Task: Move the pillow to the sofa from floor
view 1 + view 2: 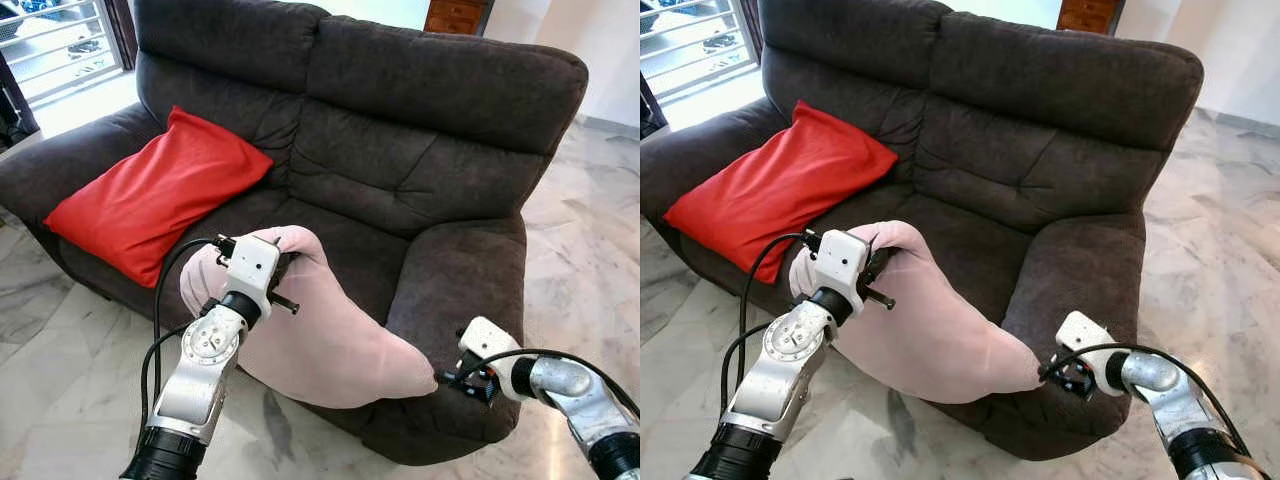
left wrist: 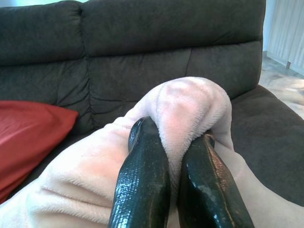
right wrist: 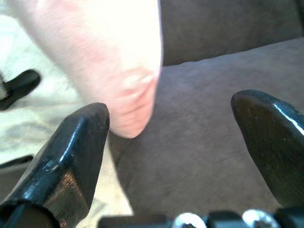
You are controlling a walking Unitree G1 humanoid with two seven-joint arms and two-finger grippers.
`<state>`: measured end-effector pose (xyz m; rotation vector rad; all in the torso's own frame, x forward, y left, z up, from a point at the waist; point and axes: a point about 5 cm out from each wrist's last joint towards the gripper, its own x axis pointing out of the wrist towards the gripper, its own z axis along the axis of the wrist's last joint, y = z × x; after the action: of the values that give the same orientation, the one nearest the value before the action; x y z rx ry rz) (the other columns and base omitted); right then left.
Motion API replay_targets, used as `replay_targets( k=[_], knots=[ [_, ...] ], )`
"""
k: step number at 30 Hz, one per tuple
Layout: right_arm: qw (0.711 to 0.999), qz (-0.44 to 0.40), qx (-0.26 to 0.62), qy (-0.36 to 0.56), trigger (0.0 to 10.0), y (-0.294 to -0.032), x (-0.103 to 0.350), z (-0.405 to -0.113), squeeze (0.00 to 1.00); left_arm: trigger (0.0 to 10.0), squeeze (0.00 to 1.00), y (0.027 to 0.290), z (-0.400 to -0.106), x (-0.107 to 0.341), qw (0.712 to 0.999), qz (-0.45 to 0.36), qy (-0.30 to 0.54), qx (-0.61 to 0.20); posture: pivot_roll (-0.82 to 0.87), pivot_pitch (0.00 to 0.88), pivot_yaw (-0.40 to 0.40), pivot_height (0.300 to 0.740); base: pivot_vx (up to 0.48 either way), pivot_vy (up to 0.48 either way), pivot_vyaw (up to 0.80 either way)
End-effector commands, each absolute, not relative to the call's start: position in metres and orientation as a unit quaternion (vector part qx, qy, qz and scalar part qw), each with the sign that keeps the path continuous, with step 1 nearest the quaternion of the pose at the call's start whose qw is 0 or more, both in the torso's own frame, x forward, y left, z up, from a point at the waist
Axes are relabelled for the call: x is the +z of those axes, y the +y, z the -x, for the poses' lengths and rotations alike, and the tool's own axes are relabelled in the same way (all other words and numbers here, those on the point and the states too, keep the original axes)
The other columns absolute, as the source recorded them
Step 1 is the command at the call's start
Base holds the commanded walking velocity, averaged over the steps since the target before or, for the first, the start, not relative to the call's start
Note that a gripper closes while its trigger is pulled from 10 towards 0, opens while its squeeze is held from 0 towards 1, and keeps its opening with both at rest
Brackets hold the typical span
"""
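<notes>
The pillow [image 1: 320, 340] is clamped by the left pincer [image 2: 176, 156] at one corner for carrying onto the sofa [image 1: 420, 150]; the right pincer [image 3: 171, 142] is held apart beside its other corner.

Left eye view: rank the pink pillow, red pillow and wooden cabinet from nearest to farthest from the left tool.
1. Pink pillow, pinched in the left tool.
2. Red pillow, on the sofa seat, robot's left.
3. Wooden cabinet, behind the sofa back.

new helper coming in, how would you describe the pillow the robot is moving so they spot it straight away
Find the dark grey sofa; the pink pillow hangs over the front edge of its seat, pinched by the left gripper. Unlike the red pillow leaning in the sofa's corner, it is pale, fuzzy and partly off the seat.
</notes>
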<state>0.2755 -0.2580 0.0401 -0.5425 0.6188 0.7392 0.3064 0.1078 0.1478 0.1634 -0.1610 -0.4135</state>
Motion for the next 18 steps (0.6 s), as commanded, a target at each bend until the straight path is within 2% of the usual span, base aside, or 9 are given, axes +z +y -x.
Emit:
replay_targets(
  k=[1,18],
  knots=[
    [0.841,0.258,0.365,0.304,10.0,-0.256,0.036,-0.271,0.00,10.0,0.00,0.101,-0.305,0.159,0.967,-0.082,-0.109,-0.214,0.03,0.000,-0.051,0.740,0.000,0.000,0.00],
    [0.840,0.215,0.372,0.332,10.0,-0.217,0.003,-0.261,0.00,10.0,0.00,0.100,-0.305,0.158,0.967,-0.081,-0.110,-0.214,0.04,0.000,-0.058,0.740,0.000,0.000,0.00]
  ],
)
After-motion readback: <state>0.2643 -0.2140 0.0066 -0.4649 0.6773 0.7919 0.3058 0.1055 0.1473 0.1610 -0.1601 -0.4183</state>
